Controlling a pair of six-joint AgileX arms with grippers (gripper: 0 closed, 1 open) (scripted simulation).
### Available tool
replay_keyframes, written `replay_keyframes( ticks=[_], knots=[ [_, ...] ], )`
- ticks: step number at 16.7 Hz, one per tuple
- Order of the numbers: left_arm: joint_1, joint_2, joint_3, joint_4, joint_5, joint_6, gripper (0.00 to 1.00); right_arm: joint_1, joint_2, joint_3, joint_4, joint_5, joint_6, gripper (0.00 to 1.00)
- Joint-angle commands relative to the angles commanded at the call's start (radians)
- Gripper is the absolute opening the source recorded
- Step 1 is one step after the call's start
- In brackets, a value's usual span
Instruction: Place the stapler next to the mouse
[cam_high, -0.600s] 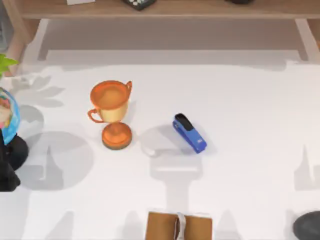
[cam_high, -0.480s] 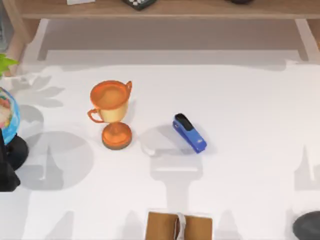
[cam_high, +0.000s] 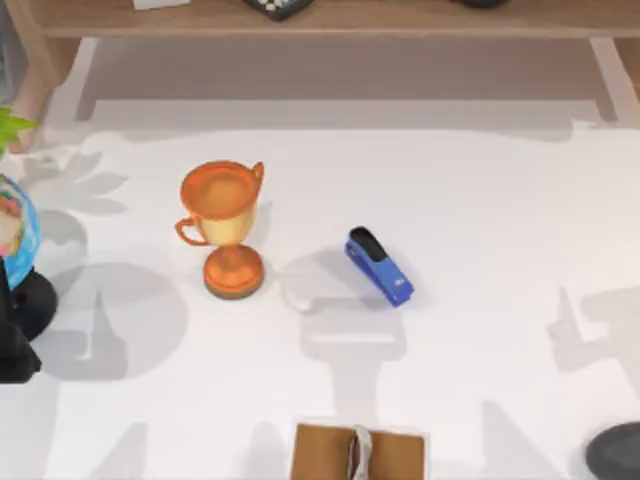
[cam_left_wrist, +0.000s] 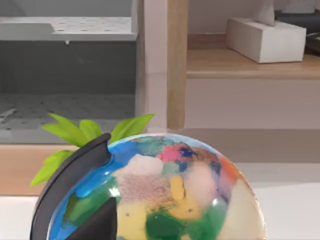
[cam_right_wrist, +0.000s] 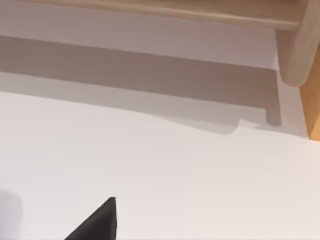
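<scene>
The blue stapler (cam_high: 380, 267) with its black top arm lies on the white table near the middle, angled toward the front right. The dark grey mouse (cam_high: 618, 452) sits at the front right corner, cut off by the picture's edge. The two are far apart. No gripper is near the stapler. My left arm (cam_high: 12, 355) stays at the table's left edge beside the globe. A black tip of my left gripper (cam_left_wrist: 102, 222) shows in the left wrist view in front of the globe. In the right wrist view, a black tip of my right gripper (cam_right_wrist: 100, 222) hangs over bare table.
An orange trophy cup (cam_high: 225, 225) stands left of the stapler. A colourful globe (cam_high: 12, 235) on a black base (cam_high: 30, 305) is at the far left, with green leaves (cam_left_wrist: 90, 132) behind it. A brown book (cam_high: 360, 452) lies at the front middle. A wooden shelf (cam_high: 330, 20) runs along the back.
The arm shadow on the right of the table has slid leftward and grown. Stapler, mouse, trophy and globe have not moved.
</scene>
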Motion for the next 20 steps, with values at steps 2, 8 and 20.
replay_keyframes(
  ticks=[2, 8, 20],
  knots=[
    [0.0, 0.0, 0.0, 0.0, 0.0, 0.0, 1.0, 0.058, 0.188, 0.14, -0.103, -0.007, -0.015, 1.0],
    [0.0, 0.0, 0.0, 0.0, 0.0, 0.0, 1.0, 0.235, 0.854, 0.622, -0.496, 0.011, -0.054, 1.0],
    [0.0, 0.0, 0.0, 0.0, 0.0, 0.0, 1.0, 0.445, 1.929, 1.596, -1.049, 0.06, 0.005, 1.0]
  ],
)
